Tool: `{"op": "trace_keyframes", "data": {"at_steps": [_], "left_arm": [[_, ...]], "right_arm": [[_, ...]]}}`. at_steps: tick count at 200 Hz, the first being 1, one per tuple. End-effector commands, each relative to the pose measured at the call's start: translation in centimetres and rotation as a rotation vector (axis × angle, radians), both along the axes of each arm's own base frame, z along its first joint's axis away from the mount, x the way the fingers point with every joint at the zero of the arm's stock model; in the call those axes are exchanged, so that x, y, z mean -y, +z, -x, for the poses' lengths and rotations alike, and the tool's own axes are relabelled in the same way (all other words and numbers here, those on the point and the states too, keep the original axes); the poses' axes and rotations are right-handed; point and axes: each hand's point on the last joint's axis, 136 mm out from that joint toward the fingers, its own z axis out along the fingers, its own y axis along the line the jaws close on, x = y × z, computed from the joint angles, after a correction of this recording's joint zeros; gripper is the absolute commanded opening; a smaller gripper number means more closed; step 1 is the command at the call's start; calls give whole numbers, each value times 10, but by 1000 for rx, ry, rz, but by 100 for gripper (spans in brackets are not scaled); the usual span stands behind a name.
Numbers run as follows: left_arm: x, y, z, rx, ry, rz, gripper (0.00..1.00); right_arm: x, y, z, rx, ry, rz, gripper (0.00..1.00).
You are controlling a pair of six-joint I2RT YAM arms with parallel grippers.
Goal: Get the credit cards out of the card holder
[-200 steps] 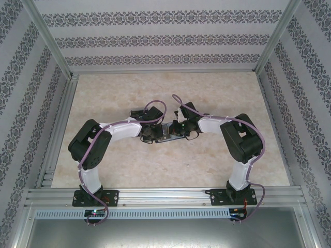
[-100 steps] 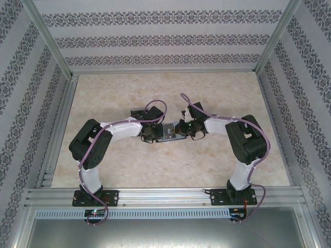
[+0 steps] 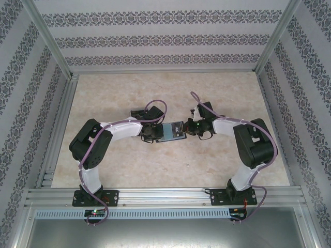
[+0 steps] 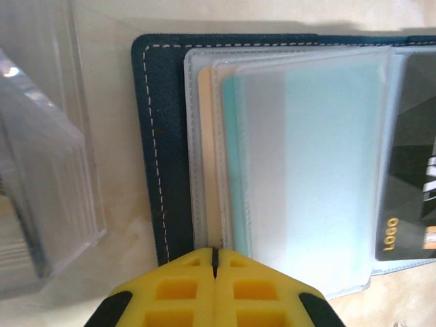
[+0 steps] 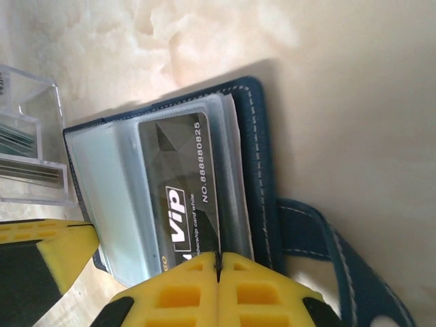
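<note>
Credit cards (image 4: 320, 170), seemingly three, tucked inside one open card holder (image 4: 160, 136)

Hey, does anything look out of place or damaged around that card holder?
Nothing damaged or spilled. The card holder lies open on the table, its clear sleeves fanned unevenly rather than stacked square, credit cards inside them.

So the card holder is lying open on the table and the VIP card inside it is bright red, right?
Not red. The VIP card is dark grey-black with white lettering, as the right wrist view shows. The card holder is lying open on the table, yes.
</note>
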Motion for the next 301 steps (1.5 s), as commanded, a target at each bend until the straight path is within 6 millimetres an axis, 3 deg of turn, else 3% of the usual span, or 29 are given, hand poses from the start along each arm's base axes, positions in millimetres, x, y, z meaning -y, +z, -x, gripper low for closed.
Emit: {"op": "trace_keyframes", "data": {"at_steps": [1, 27, 49, 76, 115, 137, 184, 254, 301], "left_arm": [[-7, -2, 6, -46, -11, -36, 0], [4, 36, -7, 17, 0, 48, 0], [13, 80, -21, 99, 8, 135, 28], [13, 124, -31, 174, 34, 261, 47], [-2, 162, -38, 243, 80, 440, 54], [-4, 171, -38, 251, 100, 567, 52], [13, 189, -36, 267, 77, 791, 46], [22, 192, -36, 252, 60, 869, 35], [20, 184, -31, 231, 57, 833, 33]], "right_arm": [[6, 19, 4, 46, 14, -10, 0], [6, 45, 5, 106, 15, -37, 0], [4, 68, 6, 152, 13, -72, 0], [-1, 97, 5, 205, 10, -131, 0], [-7, 135, 5, 280, 1, -218, 0], [-12, 154, 5, 307, -2, -292, 0], [-31, 179, 5, 330, 20, -444, 0], [-55, 183, 13, 315, 90, -484, 0], [-59, 182, 12, 319, 92, -484, 0]]}}
